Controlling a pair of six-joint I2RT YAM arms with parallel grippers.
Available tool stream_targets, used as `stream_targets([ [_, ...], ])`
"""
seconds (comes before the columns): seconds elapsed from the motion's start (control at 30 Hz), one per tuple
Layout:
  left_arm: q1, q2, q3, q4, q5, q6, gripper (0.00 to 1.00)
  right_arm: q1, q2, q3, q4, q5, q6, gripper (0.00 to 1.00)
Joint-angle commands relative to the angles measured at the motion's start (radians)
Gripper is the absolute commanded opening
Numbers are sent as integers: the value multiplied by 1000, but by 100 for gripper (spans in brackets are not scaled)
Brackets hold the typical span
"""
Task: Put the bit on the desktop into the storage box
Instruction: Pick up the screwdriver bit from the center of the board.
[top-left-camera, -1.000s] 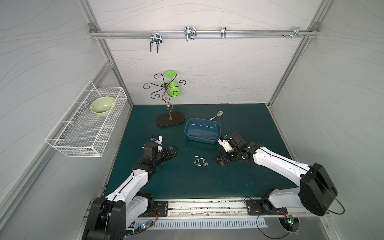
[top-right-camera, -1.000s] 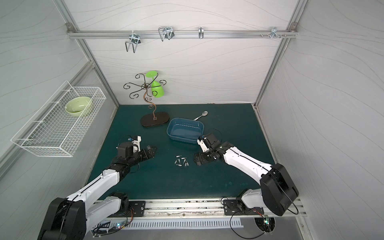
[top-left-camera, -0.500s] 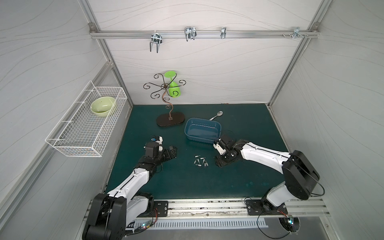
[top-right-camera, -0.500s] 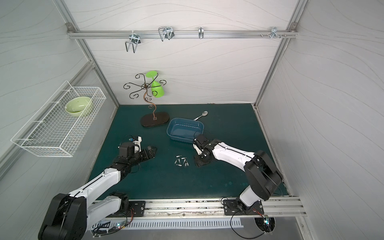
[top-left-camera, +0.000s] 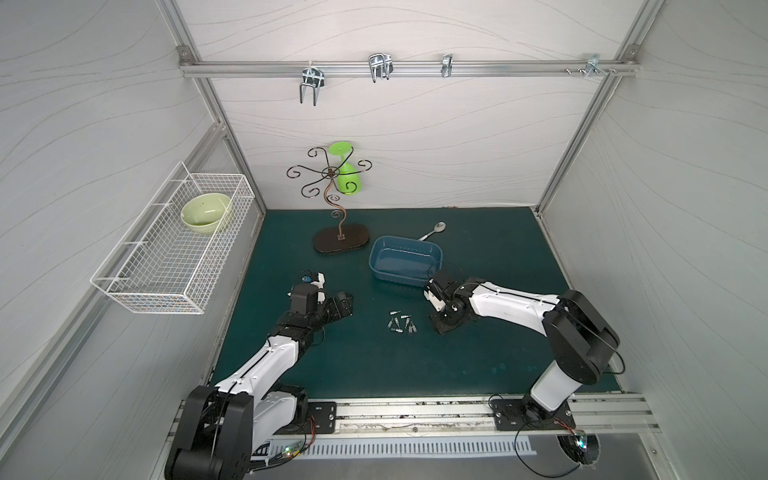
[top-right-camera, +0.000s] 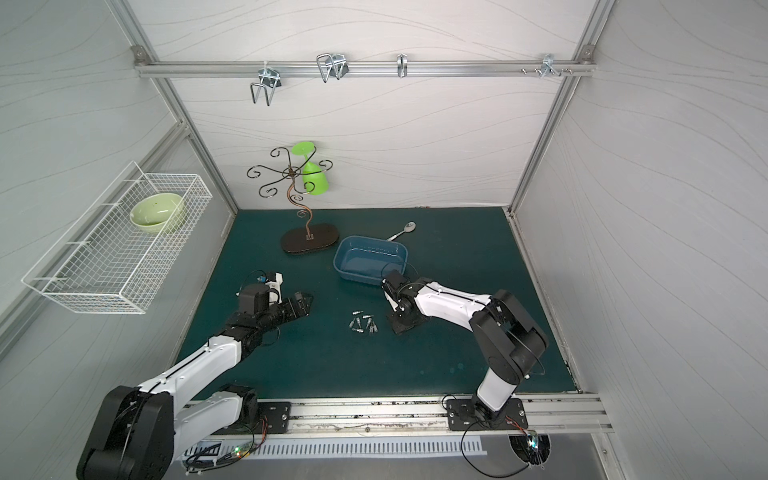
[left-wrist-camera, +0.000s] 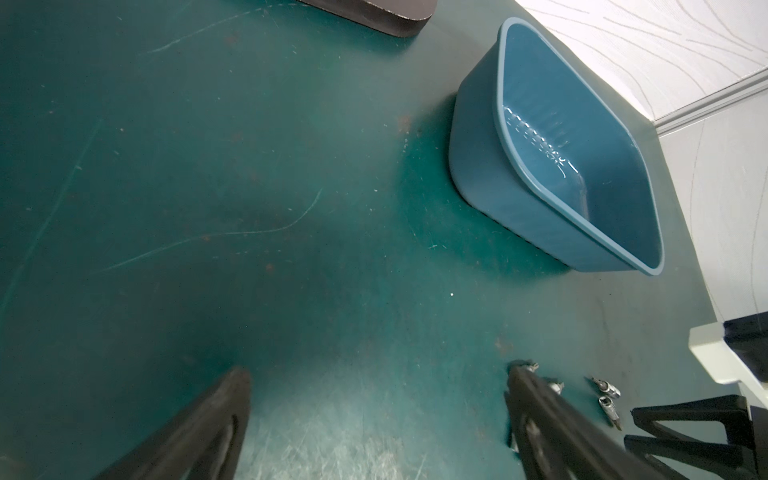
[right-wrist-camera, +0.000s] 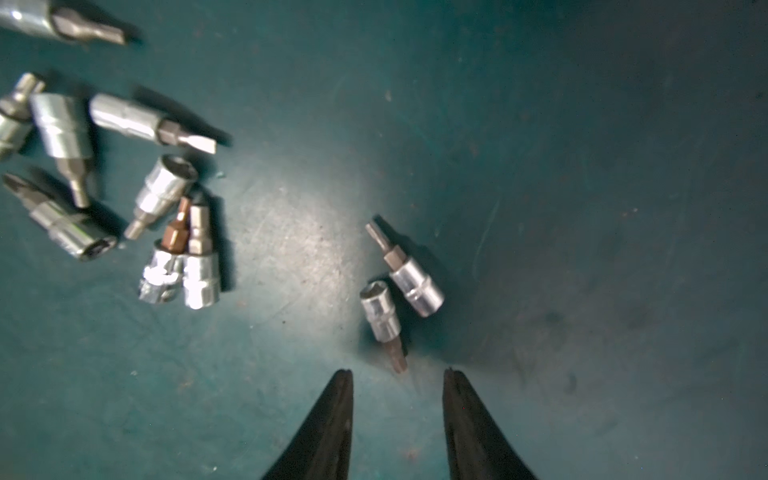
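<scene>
Right wrist view is showing the right gripper (right-wrist-camera: 398, 372), jaws apart, hovering beside a stiff, likely slippery bit (right-wrist-camera: 381, 318) lying lower-centre on the tabletop (right-wrist-camera: 582, 145), best pinched across its chrome barrel.

Bits (right-wrist-camera: 415, 286) look like shiny chrome metal, desktop (right-wrist-camera: 582, 166) is matte and scuffed, storage box (left-wrist-camera: 478, 166) smooth glossy plastic.

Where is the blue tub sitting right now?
In both top views the storage box sits on the desktop, right of the stand's dark oval base, with a spoon just behind it.
</scene>
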Motion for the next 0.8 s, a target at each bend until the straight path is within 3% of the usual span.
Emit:
stream_targets([
  [0.0,-2,8,41,16,-8,16,100,13,23,30,-12,20,-12,37],
  [0.77,-2,19,43,21,-9,13,99,41,87,51,-21,33,-18,16],
])
